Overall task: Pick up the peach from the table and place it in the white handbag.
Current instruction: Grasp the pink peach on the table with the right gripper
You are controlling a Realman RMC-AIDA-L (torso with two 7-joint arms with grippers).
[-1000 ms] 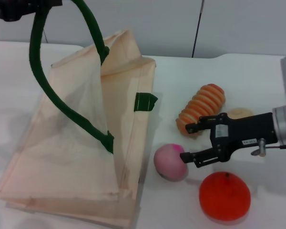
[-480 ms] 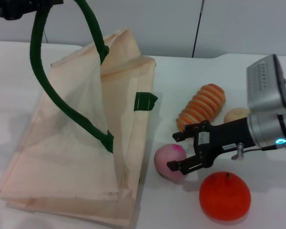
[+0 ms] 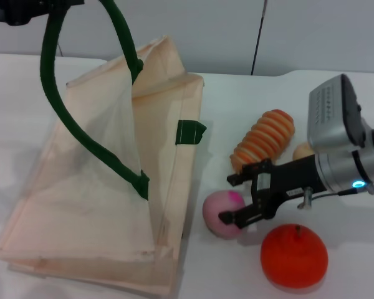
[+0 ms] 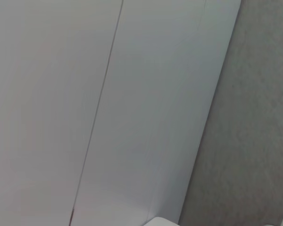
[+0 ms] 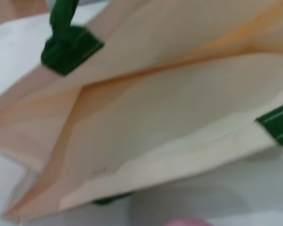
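I see white handbag (image 3: 106,187) filling left half of frame, lying on desk (image 3: 249,112), green handle (image 3: 56,93) pulled up toward upper left corner by left gripper (image 3: 25,11); can't tell its finger state. Right gripper (image 3: 230,198) lower right of centre, spread wide around peach (image 3: 219,212), not clamped. Peach on desk just right of handbag, orange fruit (image 3: 294,255) beside it at lower right.
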